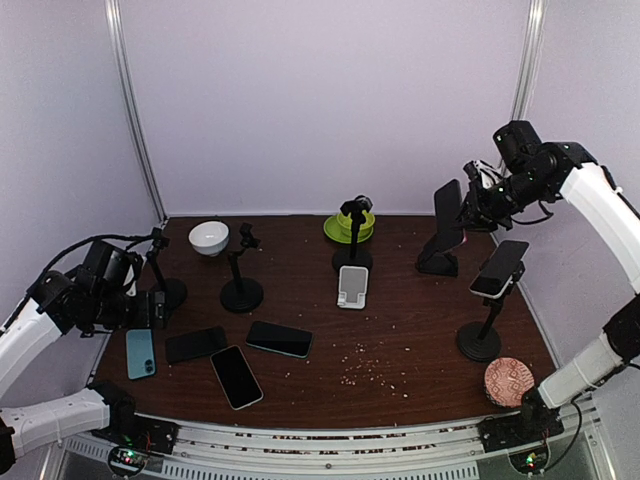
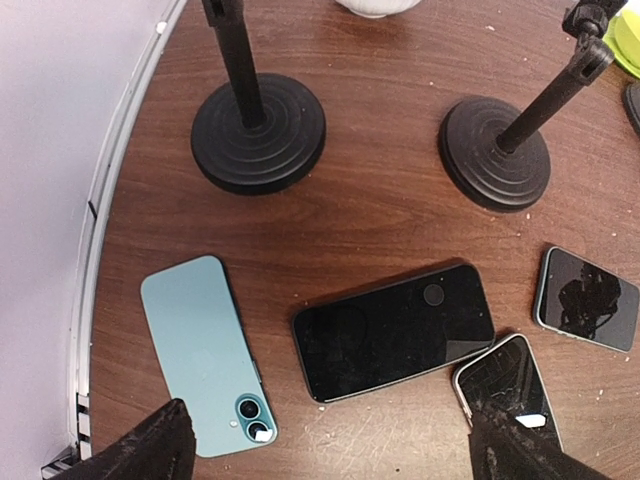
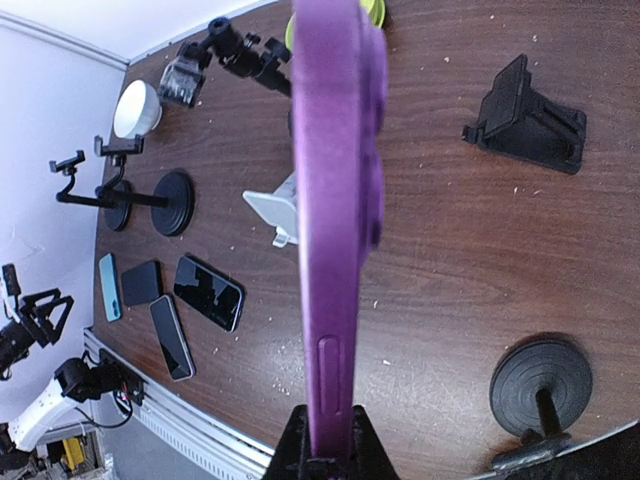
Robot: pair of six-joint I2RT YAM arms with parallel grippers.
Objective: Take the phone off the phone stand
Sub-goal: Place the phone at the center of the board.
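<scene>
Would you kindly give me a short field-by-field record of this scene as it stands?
right gripper: shut on the purple phone, held edge-on above the table
black wedge stand: empty
left gripper: open, holding nothing, above the teal phone and dark phones lying flat
mounted phone: on a pole stand, right side

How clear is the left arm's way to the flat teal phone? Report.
Probably yes: the left hand hangs open above the flat teal phone, nothing between them, and the black phone beside it lies apart.
</scene>
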